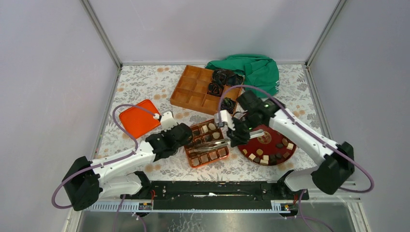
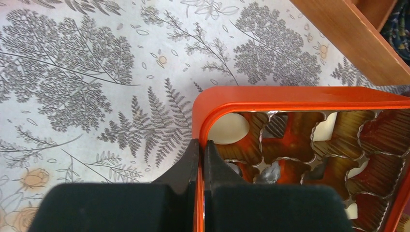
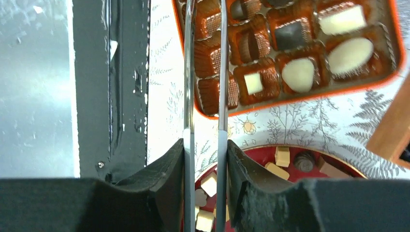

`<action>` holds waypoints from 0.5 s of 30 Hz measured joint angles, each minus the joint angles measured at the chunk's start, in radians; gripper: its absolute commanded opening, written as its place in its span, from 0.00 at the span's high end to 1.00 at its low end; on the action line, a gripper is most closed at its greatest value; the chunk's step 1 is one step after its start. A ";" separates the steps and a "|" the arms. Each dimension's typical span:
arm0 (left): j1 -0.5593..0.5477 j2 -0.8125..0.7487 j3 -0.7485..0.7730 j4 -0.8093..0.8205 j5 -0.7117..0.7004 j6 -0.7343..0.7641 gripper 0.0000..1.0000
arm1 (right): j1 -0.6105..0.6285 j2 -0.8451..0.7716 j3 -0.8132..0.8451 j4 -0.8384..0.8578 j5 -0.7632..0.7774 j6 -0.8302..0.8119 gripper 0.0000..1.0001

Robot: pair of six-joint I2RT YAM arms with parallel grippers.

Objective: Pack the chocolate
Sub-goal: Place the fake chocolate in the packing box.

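An orange chocolate box (image 1: 223,157) lies at the table's middle, several cells holding dark, tan and cream chocolate (image 1: 209,128). More chocolate (image 1: 263,157) lies loose on a red round plate (image 1: 256,140) to its right. My left gripper (image 1: 186,137) is shut on the box's left rim (image 2: 290,94); a cream piece (image 2: 228,128) sits just inside. My right gripper (image 1: 237,133) is closing on metal tongs (image 1: 215,143) that reach over the box. In the right wrist view the gripper (image 3: 205,145) squeezes both tong arms (image 3: 222,72) above the box (image 3: 290,100) and plate (image 3: 258,162); the tong tips are out of frame.
A wooden divided box (image 1: 193,94) with black crinkled bundles (image 1: 222,79) stands behind, its edge in the left wrist view (image 2: 358,38). A green cloth (image 1: 256,70) lies at the back right, an orange lid (image 1: 140,118) at the left. The black arm rail (image 1: 212,188) runs along the near edge.
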 measured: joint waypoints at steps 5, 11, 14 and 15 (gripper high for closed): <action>0.048 0.012 0.000 -0.003 0.014 0.037 0.98 | -0.172 -0.173 -0.084 -0.010 -0.100 0.009 0.69; 0.101 0.060 0.000 0.003 0.052 0.086 0.73 | -0.437 -0.298 -0.164 -0.045 -0.117 0.052 0.69; 0.121 0.076 0.000 0.014 0.070 0.109 0.61 | -0.583 -0.300 -0.185 -0.060 -0.102 0.058 0.68; 0.126 0.076 0.000 0.021 0.077 0.116 0.56 | -0.626 -0.299 -0.189 -0.068 -0.095 0.056 0.68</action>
